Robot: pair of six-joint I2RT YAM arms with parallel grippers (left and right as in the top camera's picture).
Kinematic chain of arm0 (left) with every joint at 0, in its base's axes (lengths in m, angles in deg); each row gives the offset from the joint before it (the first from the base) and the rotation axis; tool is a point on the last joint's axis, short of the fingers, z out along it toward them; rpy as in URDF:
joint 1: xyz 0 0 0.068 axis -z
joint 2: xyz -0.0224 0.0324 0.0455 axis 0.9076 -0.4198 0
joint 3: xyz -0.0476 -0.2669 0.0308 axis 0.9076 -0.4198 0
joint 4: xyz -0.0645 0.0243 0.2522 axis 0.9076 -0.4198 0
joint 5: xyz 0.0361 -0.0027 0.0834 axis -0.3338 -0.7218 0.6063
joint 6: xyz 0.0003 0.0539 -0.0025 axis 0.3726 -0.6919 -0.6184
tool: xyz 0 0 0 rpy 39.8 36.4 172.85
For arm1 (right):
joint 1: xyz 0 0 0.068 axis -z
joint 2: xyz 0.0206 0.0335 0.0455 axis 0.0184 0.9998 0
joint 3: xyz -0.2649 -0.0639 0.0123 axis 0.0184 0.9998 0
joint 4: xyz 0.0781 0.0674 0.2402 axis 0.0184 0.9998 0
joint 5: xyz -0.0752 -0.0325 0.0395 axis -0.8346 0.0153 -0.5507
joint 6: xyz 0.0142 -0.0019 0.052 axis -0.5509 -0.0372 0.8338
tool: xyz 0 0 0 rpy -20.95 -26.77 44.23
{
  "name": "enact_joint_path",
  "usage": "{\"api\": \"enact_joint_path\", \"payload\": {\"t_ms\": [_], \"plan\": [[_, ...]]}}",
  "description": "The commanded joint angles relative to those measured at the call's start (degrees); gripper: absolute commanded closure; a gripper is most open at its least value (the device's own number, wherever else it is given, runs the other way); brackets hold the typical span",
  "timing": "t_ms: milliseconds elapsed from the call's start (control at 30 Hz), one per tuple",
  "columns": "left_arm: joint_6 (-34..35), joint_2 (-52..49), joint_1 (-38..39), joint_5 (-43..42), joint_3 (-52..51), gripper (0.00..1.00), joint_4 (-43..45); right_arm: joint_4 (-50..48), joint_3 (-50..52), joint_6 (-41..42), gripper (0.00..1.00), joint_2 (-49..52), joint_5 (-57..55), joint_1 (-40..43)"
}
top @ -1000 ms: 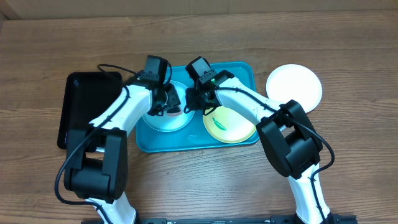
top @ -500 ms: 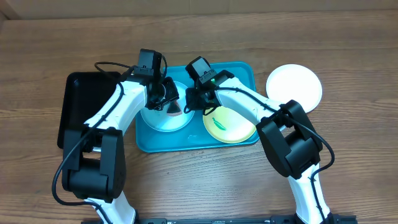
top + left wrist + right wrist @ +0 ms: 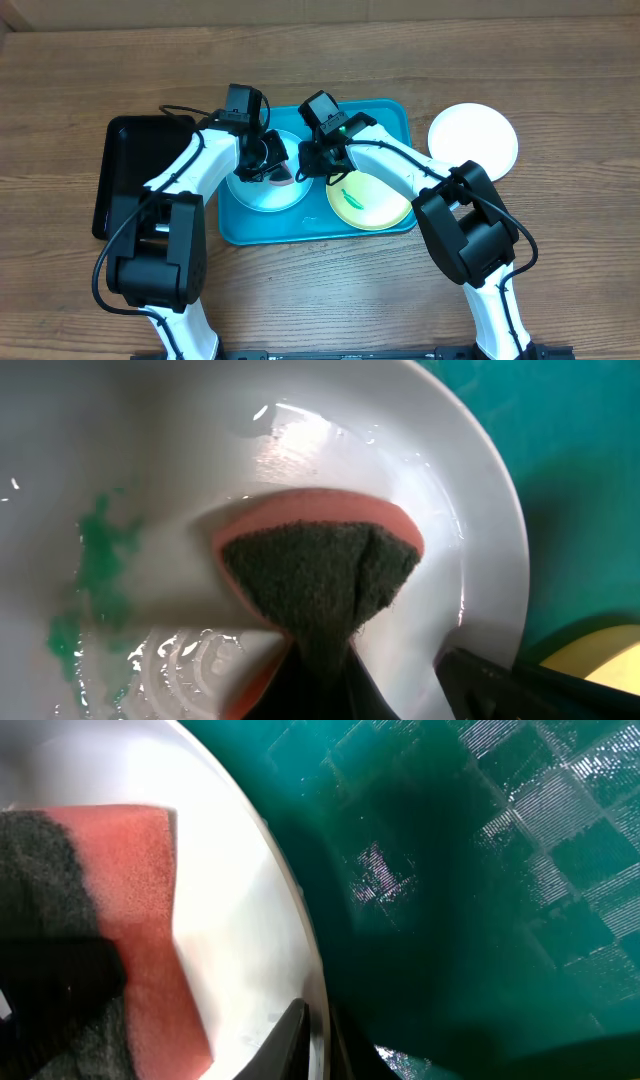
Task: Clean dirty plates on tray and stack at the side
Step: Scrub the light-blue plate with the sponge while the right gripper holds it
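Left gripper (image 3: 268,160) is clamped shut on a folded sponge (image 3: 320,570), dark scouring face up, pink foam pressed onto the pale blue plate (image 3: 255,195). Right gripper (image 3: 310,160) is pinched on that plate's right rim. The plate is seated at the left end of the tray (image 3: 392,112), whose long axis runs left-right. The yellow-green plate (image 3: 380,205) is set beside it.
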Motion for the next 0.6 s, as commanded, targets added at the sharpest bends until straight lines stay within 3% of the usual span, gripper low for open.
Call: {"api": "enact_joint_path", "payload": {"t_ms": [0,367,567], "plan": [[0.0,-0.1,-2.3,0.0,0.9,0.96,-0.3,1.0,1.4,-0.1,0.9,1.5,-2.1,-0.2],[-8.0,-0.1,-6.1,9.1,0.9,0.96,-5.0,0.9,1.4,-0.1,0.9,1.5,-2.5,-0.2],[-8.3,0.0,-6.1,12.6,4.2,0.96,-9.0,1.0,1.4,-0.1,0.9,1.5,-2.5,-0.2]]}}
